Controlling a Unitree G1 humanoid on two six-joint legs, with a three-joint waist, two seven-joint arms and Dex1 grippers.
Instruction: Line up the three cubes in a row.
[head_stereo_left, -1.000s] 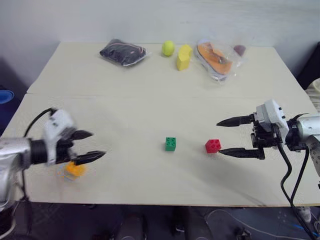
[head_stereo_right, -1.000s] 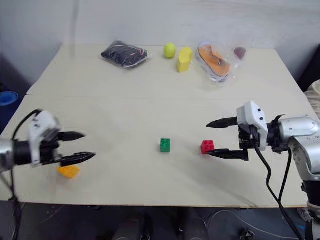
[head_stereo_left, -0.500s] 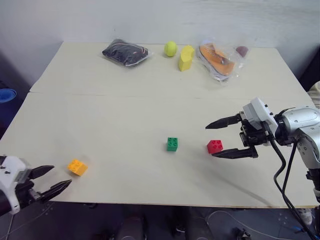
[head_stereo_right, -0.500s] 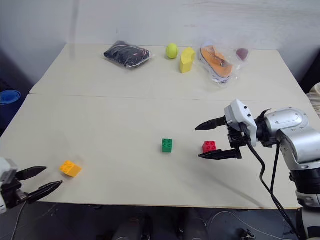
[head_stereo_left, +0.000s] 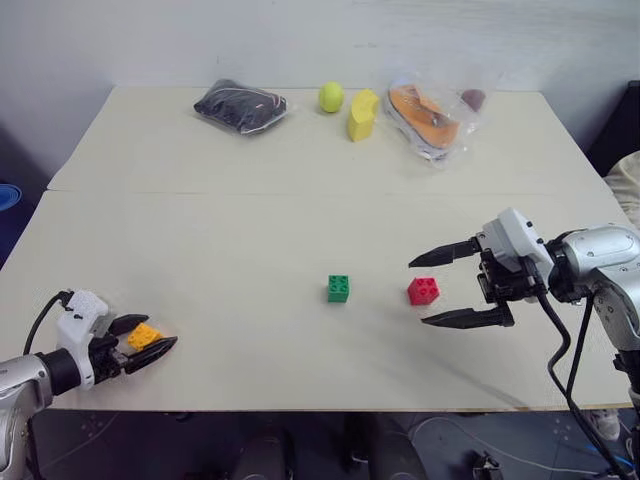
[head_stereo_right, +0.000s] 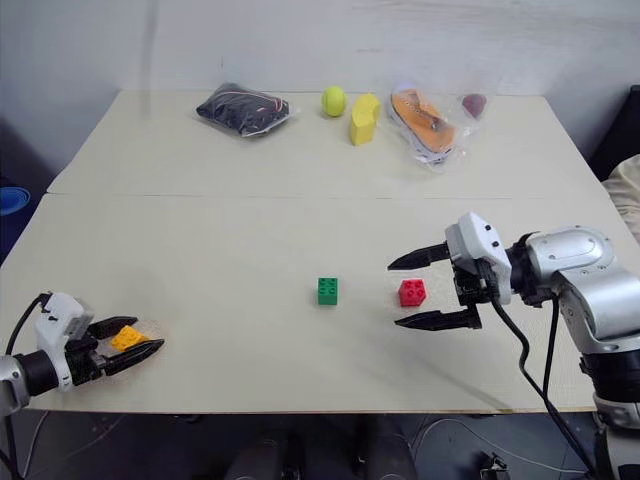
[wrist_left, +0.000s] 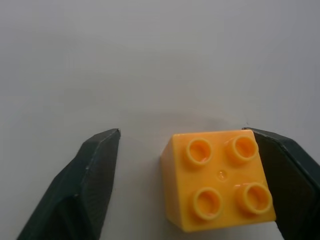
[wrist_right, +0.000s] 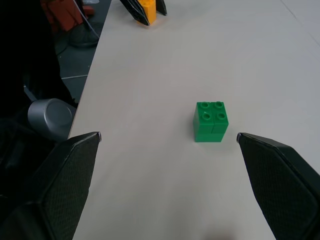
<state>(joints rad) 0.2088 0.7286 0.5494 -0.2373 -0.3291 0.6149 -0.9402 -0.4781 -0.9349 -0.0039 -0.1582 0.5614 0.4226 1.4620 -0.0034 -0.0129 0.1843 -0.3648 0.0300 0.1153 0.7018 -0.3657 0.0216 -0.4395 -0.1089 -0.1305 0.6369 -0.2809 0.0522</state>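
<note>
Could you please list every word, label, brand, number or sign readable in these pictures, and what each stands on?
None can be read.
The orange-yellow cube, green cube and red cube show bare studs with no lettering that can be made out.
The two clear bags, one with a dark item, one with an orange item, show no readable print.
The ball and pale-yellow block carry no visible marking.
</note>
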